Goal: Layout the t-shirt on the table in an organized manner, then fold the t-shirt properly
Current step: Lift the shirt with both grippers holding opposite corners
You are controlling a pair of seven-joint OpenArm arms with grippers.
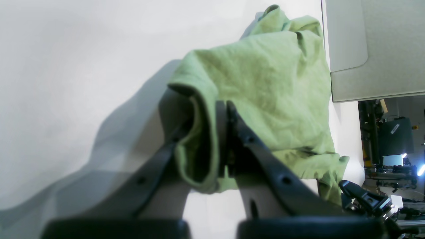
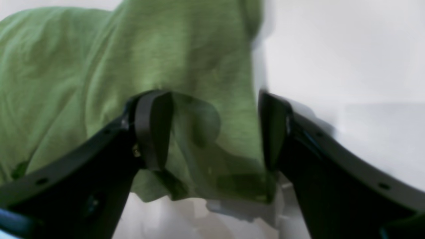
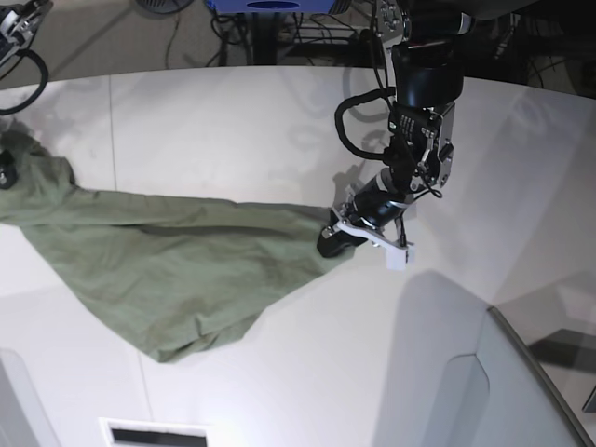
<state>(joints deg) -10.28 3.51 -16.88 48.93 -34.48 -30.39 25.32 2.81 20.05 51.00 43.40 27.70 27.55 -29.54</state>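
- Right now the left gripper [image 1: 227, 109] has its jaws pinched tight on a fold of the t-shirt [image 3: 177, 270]; thin bite, cloth bunched to one side of the tips.
- Risk: that small pinch could slip if the arm pulls harder, and the corner would drop back in a heap.
- The right gripper [image 2: 212, 132] stands with jaws apart, straddling a hanging flap of the shirt; nothing clamped in the right wrist view, and that view is blurred.
- Risk: if it closes here it could catch only the flap's loose edge, or two layers at once, and the later fold would go crooked.
- In the base view the right arm is mostly out of frame at the left edge, so I can't tell how its hold point lines up with the left one.
- The shirt lies on the table [image 3: 233, 121] as a long wedge, stretched from the left gripper toward the far left edge, wrinkled, not flat.
- Risk: uneven pull from one end twists it more instead of spreading it.
- The shirt's far end sits near the table edge; more dragging that way could send cloth over the side.
- The grey panel [image 3: 521, 391] is right beside the shirt's edge, a snag risk.
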